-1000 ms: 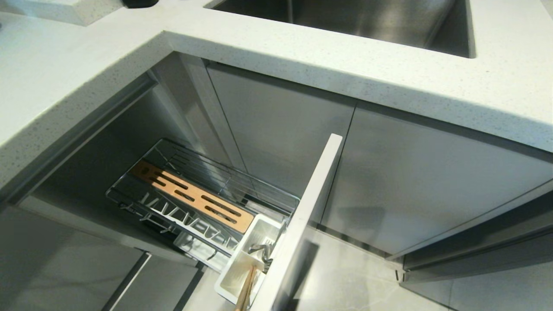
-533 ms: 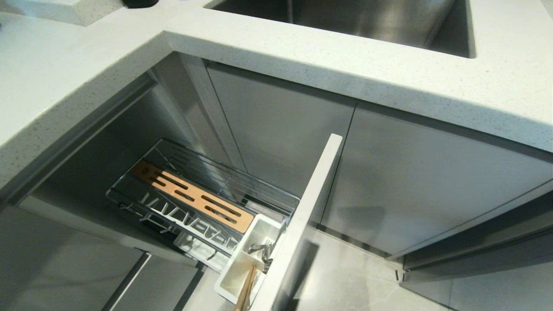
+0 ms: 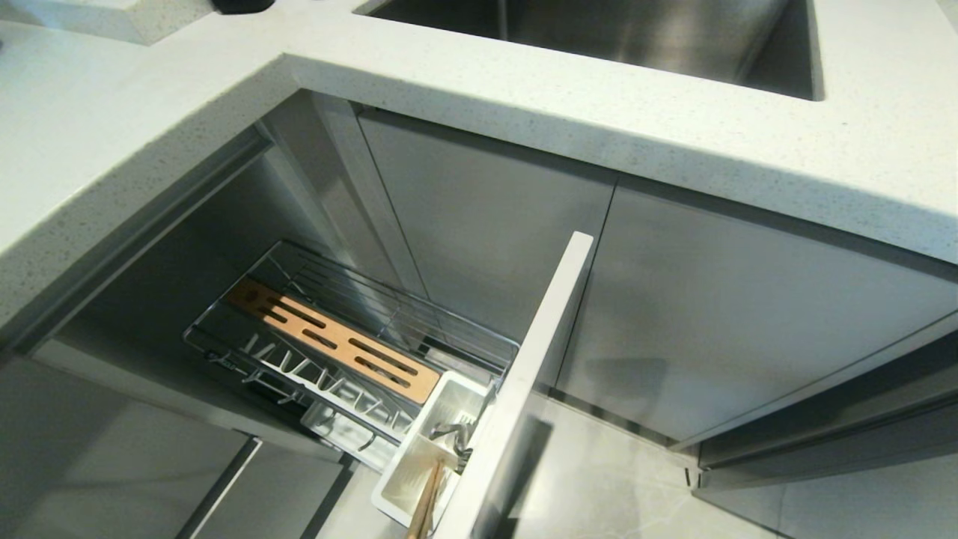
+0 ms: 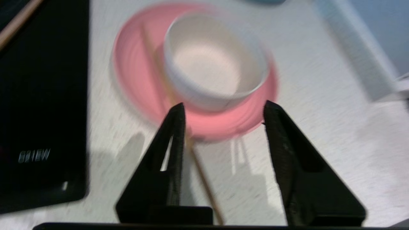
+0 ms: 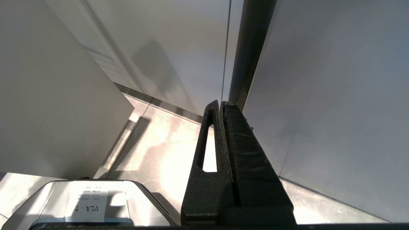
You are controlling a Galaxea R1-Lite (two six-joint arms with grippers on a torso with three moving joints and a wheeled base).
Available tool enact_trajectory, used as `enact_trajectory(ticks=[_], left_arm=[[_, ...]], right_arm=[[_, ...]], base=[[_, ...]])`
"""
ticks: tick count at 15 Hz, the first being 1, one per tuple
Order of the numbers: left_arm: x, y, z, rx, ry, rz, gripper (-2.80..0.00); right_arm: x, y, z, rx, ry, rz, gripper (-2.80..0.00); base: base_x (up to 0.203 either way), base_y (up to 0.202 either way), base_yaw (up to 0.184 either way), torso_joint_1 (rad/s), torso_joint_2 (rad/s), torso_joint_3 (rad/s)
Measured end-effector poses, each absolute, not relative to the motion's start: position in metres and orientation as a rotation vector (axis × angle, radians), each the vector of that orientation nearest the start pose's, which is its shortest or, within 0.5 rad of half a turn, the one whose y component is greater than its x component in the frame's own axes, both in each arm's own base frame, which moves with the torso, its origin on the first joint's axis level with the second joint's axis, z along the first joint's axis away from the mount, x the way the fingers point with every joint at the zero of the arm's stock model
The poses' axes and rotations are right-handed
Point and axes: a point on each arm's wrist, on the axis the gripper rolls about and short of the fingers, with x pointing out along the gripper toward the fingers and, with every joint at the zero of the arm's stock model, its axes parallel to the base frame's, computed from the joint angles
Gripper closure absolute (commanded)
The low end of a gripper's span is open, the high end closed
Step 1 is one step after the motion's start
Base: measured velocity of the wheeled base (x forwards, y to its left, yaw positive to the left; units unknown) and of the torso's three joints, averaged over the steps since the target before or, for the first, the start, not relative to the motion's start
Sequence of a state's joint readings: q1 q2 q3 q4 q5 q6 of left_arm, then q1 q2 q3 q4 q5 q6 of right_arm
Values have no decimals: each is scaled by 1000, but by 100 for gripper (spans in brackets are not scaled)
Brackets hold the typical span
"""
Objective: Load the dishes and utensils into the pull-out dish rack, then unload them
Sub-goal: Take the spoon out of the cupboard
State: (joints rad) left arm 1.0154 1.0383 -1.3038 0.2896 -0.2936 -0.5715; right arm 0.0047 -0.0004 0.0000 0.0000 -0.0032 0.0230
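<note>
Nothing has moved in our head view since the earlier frames: the pull-out dish rack (image 3: 352,352) sits drawn out of the cabinet just as before, and neither arm shows there. We take the rack as our landmark. Its slotted wooden strip (image 3: 333,340) lies along the wire basket, with the white prongs (image 3: 314,378) just beside it on the near side. At the end of the rack next to the pale grey front panel (image 3: 524,389) sits the white utensil caddy (image 3: 426,457), and a wooden chopstick (image 3: 424,509) stands in it, leaning towards the panel. Above the rack runs the speckled white surface (image 3: 599,105), with the steel sink (image 3: 636,37) sunk into it.

Our left gripper (image 4: 223,115) is away from the rack, over the surface, its fingers (image 4: 174,143) released and spread apart, grasping nothing. Just past the fingertips sits the pink plate (image 4: 134,70) with the small white bowl (image 4: 214,60) standing on it. A second chopstick (image 4: 198,166) lies across the plate's edge beside the bowl and runs out over the surface, close by one finger. A black appliance (image 4: 41,95) lies near the plate.

Our right gripper (image 5: 221,107) hangs parked beside grey cabinet doors (image 5: 319,80), above the floor (image 5: 159,143), its fingers clenched together on nothing.
</note>
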Motion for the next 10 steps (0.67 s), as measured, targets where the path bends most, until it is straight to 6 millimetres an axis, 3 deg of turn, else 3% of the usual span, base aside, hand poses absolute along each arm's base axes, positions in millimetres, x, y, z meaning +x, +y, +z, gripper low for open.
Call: enact_trajectory(ticks=[3,5,8,10], left_arm=[[52,65,402,-478,-319,664,0],[48,49,432,-455,-432,581,0],[47,30,466,-494,-547,417,0],[54,22,477,-572,-560,310,0]], right_arm=[[-23,0,75,23,0,1,0],[-23,0,75,23,0,1,0],[-23,0,75,23,0,1,0],[-23,0,75,23,0,2,0]], base=[[0,0,0,0,0,0],[0,0,0,0,0,0],[0,0,0,0,0,0],[0,0,0,0,0,0]])
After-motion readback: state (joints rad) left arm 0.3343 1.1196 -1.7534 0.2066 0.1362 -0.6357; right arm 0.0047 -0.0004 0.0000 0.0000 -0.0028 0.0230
